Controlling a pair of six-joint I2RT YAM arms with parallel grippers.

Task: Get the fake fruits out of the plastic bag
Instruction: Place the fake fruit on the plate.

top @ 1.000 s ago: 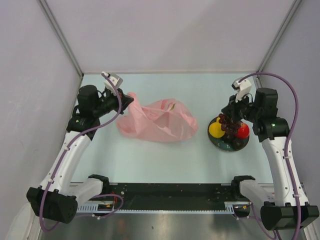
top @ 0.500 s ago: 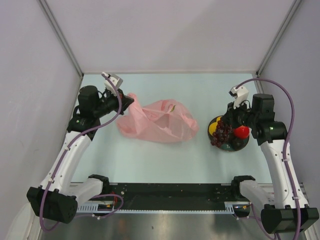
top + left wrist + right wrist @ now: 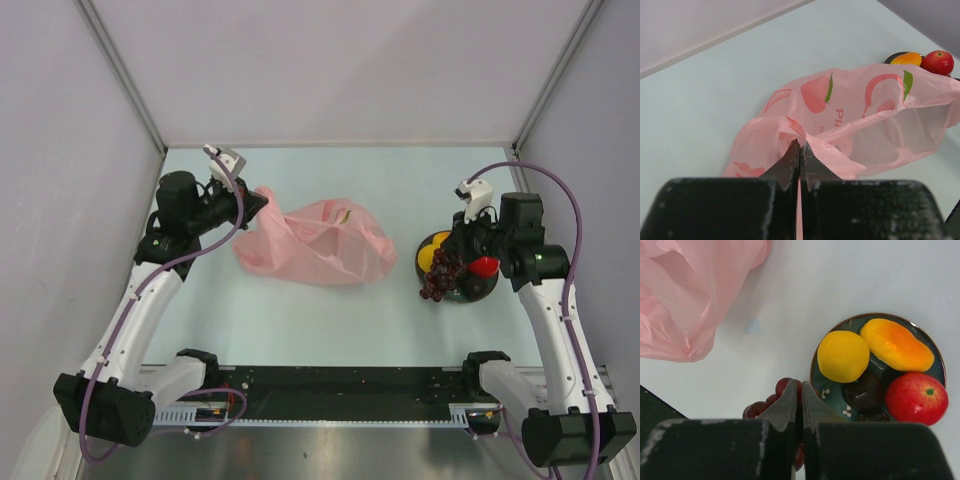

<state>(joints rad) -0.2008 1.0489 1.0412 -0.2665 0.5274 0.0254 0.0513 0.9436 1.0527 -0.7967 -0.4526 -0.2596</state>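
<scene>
Right claw [image 3: 800, 390] clenched on grape bunch [image 3: 760, 407]; bunch hung at plate's [image 3: 832, 390] left rim, partly over worktop [image 3: 840, 280]. Apple [image 3: 916, 398] and yellow fruit [image 3: 843, 356] sat on plate. Left claw [image 3: 799, 150] pinched plastic bag [image 3: 865, 125], left of plate. Risk: released here, grapes could miss the rim and tumble off.

Right hand [image 3: 800, 386]: black fingers pressed together, tips over the plate's left rim. Dark red plastic grape bunch [image 3: 758, 409] shows left of and under the fingers, over the pale surface [image 3: 865, 275].

Dark green round plate [image 3: 832, 389], white flower marks, holds:
- round yellow fruit [image 3: 843, 356], left
- elongated orange-yellow fruit [image 3: 896, 345], touching it
- glossy red apple [image 3: 916, 398], lower right
- dark glossy lump [image 3: 864, 392], kind unclear

Crinkled translucent pink plastic bag [image 3: 690, 295] upper left, apart from the plate.
</scene>
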